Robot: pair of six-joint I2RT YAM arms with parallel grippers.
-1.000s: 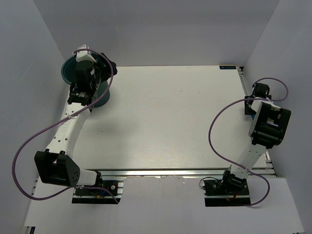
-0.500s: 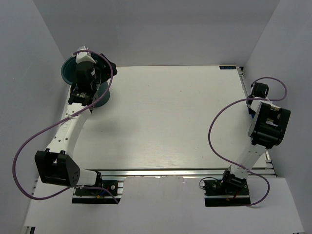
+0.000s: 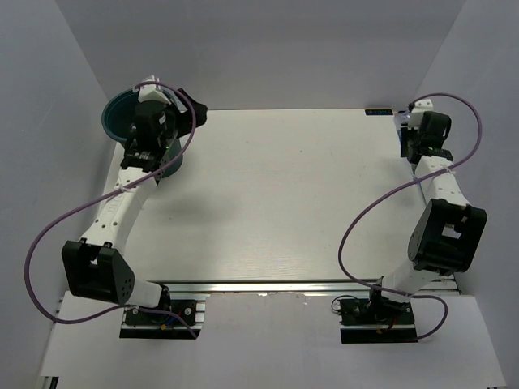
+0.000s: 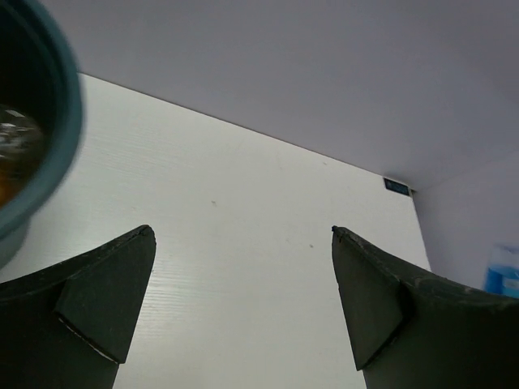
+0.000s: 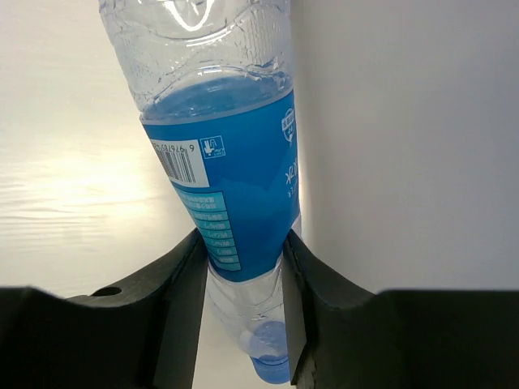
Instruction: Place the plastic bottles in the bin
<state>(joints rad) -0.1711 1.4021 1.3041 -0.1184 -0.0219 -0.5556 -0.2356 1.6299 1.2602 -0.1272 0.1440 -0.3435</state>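
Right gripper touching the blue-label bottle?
Touching. Right wrist view: both fingers of the right gripper sit flush against the blue-label bottle, no gap.

We see soft, even light from above: the table [image 3: 284, 203] reads bright white, with a faint shadow beside the left arm [image 3: 122, 211]. Left of the left gripper [image 4: 242, 235], the bin [image 4: 71, 130] rim blurs out of focus, and the dark fingers [image 4: 105, 300] lose detail. Held in the right gripper [image 5: 243, 243], the blue-labelled bottle [image 5: 235, 178] is sharp, with white glare on its clear plastic and on the table left of it.
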